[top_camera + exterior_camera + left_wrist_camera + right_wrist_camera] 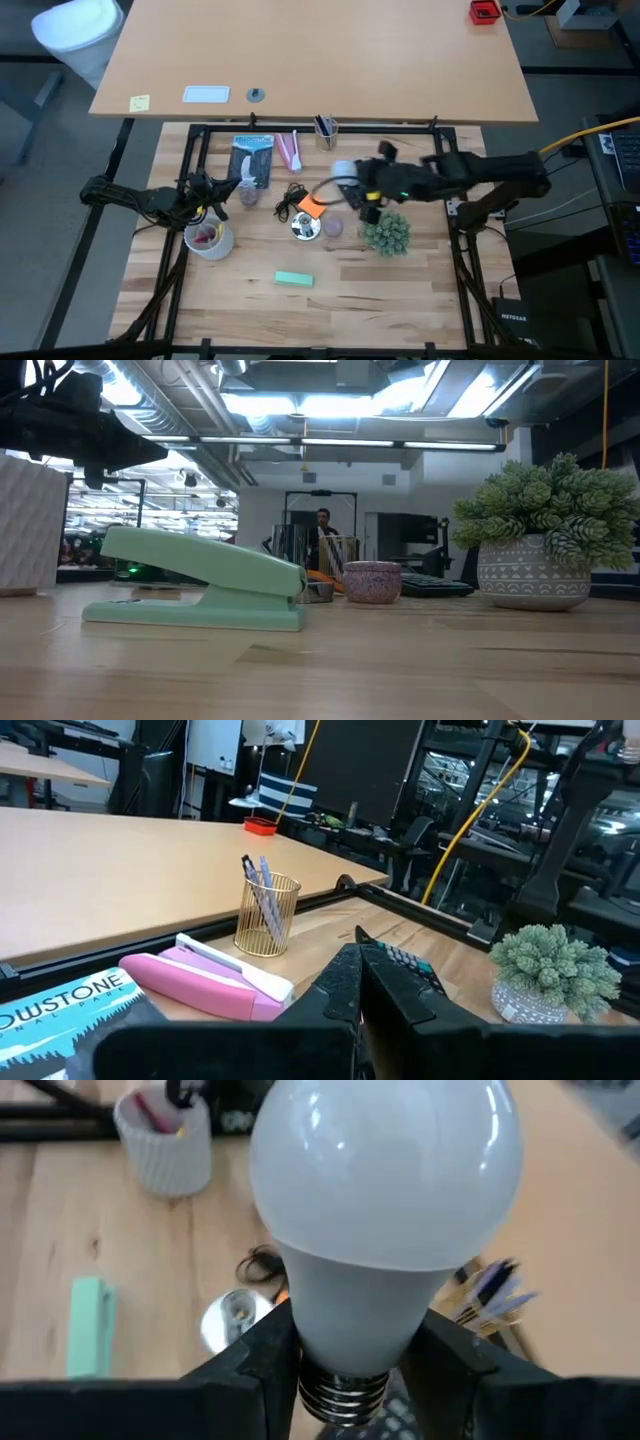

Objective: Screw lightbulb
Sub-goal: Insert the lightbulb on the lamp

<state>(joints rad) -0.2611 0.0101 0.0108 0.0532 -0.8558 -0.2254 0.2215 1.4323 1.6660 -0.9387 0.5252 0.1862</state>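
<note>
The right gripper [360, 1365] is clamped on the neck of the lightbulb [385, 1210], its fingers pressed against both sides just above the screw base. In the high view the lightbulb [344, 171] is held up over the middle of the table, far of the silver disc [306, 227] and left of the potted plant [386, 234]. Clutter crowds that middle strip — the near half of the table [400, 300] lies open except for the green stapler [294, 279]. The left gripper [222, 187] waits at the left by the white cup [208, 238], fingers pressed together on nothing.
</note>
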